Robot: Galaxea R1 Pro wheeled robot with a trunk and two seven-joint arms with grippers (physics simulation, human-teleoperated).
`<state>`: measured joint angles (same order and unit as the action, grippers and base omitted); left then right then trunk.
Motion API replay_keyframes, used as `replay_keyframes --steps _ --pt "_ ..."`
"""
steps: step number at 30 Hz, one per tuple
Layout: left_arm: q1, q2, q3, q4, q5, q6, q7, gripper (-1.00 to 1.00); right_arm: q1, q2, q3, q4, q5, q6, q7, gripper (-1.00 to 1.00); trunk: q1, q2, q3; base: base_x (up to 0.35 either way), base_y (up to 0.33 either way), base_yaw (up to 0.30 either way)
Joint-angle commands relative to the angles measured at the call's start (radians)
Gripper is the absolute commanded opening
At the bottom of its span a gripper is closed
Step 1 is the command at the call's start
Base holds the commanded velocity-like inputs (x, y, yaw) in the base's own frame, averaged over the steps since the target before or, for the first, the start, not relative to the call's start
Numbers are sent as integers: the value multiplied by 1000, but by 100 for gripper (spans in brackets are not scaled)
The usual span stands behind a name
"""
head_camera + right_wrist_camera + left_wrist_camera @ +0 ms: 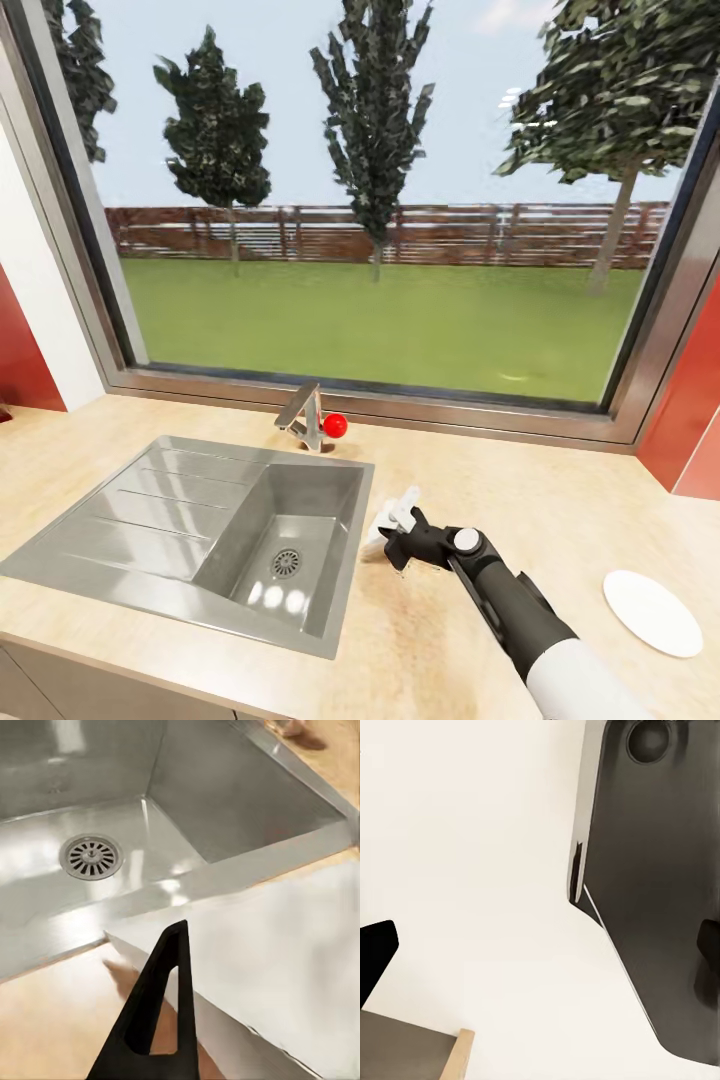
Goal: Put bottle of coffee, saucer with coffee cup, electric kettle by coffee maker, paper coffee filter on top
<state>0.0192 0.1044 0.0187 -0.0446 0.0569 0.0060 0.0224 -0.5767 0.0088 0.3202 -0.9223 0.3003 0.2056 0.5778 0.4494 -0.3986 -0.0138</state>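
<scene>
Beside the sink (330,560), right pincer (392,520) grips a white, creased paper coffee filter (277,945).

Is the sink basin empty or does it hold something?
Empty. The basin shows only its bare drain and reflections, in head and right wrist views.

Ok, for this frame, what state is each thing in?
Right gripper: shut on paper coffee filter, beside the sink.
Paper coffee filter: held above the countertop.
Saucer: flat on the countertop, nothing on it.
Sink: basin empty.
Tap: no water running.
</scene>
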Motion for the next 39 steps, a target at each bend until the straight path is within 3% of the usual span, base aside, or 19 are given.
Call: replay_keyframes --steps 1,3,6,7,8,10,15,19,21,24,26,39 --pt "1 0 1 -3 6 0 1 100 -1 1 -2 -36 7 7 3 -100 1 -1 -2 0 0 0" --pt "1 0 2 -3 6 0 1 100 -1 3 -6 -141 7 14 1 -100 1 -1 -2 0 0 0" --pt "0 -1 1 -3 7 0 0 100 -1 4 -7 -223 7 46 0 -100 1 -1 -2 0 0 0" --pt "1 0 1 -3 7 -1 -1 100 -2 5 -8 -274 7 114 -1 -100 1 -1 -2 0 0 0" --pt "0 0 2 -3 7 -2 -1 100 -2 7 -8 -289 7 136 -1 -100 1 -1 -2 0 0 0" --pt "0 0 2 -3 7 -4 -1 100 -3 31 -9 -312 7 167 -15 -100 1 -1 -2 0 0 0" --pt "0 -2 1 -4 6 -10 -1 100 -5 66 -7 -334 4 176 -297 -100 1 -1 -2 0 0 0" --pt "0 -2 1 -4 6 -10 -1 100 -5 102 -4 -338 3 174 -391 -100 1 -1 -2 0 0 0" --pt "0 -2 1 -4 6 -11 -1 100 -5 110 -3 -335 1 173 -401 -100 1 -1 -2 0 0 0" --pt "-1 -2 3 -5 6 -9 -1 100 -3 115 -3 -339 -69 174 -410 -100 1 -1 -2 0 0 0" --pt "-1 -2 3 -5 6 -8 -1 100 -3 115 -3 -352 -88 174 -411 -100 1 -1 -2 0 0 0" --pt "-1 -7 4 -7 9 -9 0 100 -1 107 -2 -357 -102 174 -408 -100 1 -1 -2 -31 0 0"
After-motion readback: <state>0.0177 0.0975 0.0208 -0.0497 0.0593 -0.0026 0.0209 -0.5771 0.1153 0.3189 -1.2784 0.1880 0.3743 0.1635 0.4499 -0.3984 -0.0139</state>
